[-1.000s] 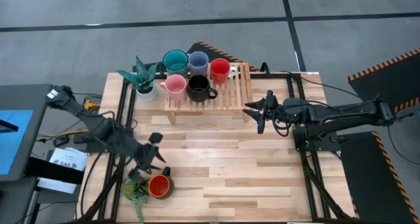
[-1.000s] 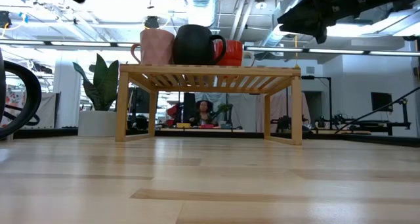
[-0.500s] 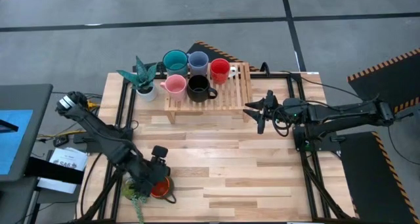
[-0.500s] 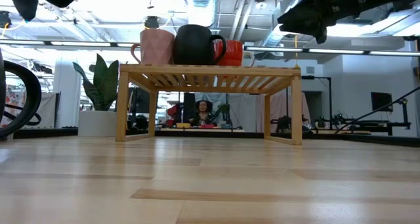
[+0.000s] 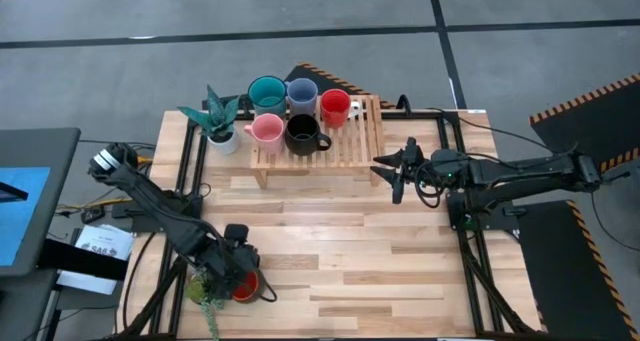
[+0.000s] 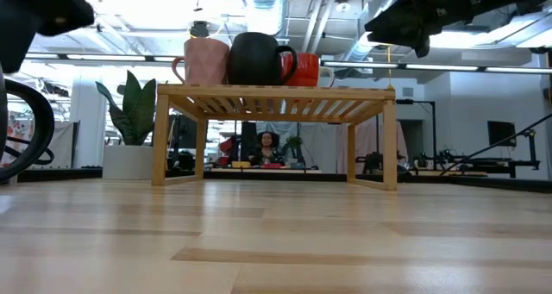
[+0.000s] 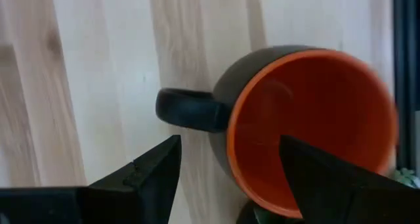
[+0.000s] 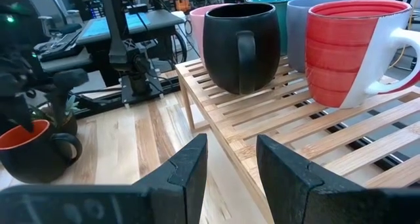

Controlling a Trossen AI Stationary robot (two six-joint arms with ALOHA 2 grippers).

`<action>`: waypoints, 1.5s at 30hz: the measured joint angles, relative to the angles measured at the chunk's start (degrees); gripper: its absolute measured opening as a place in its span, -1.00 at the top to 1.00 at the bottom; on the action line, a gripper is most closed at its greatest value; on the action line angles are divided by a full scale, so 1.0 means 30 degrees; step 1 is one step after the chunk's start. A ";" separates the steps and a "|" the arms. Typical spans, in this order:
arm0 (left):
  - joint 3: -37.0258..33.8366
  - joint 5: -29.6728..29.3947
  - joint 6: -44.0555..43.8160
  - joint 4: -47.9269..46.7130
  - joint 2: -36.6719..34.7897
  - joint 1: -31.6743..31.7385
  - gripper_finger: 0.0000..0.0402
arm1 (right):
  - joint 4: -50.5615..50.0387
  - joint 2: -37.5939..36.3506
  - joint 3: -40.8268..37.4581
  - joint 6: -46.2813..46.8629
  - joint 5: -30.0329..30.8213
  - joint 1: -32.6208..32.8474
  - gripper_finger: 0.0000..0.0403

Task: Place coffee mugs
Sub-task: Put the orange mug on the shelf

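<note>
- Left wrist view: left gripper (image 7: 223, 178) hangs over the orange mug (image 7: 308, 129), fingers spread wide across its rim.
- Mug stands at the table's (image 5: 400, 271) near-left corner.
- Right gripper (image 5: 392, 171), fingers apart, waits beside the rack (image 5: 350, 141).

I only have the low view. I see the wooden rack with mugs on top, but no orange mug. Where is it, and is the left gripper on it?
Observer: The orange mug stands upright near the table's front left corner, beside a small plant.
Operator: And the left gripper?
Observer: The left gripper is open right at the mug, one finger over its inside and the other outside by the handle. It is not shut on it.
Operator: How many mugs are on the rack?
Observer: Five on the rack. The teal mug and the grey-blue mug stand behind the ones you see.
</note>
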 joint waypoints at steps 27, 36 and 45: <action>-0.0140 0.0670 -0.3281 -0.1089 0.1333 0.2621 0.93 | -0.0166 0.0007 0.0004 0.0217 0.0066 -0.0022 0.21; 0.4295 0.0048 -0.0541 -0.3274 0.1311 0.3082 0.98 | -0.0217 0.0007 0.0004 0.0160 0.0066 -0.0036 0.21; 1.2562 -0.5767 0.5488 -0.5662 0.1304 0.5203 0.99 | -0.0064 0.0007 0.0011 0.0198 0.0058 0.0038 0.21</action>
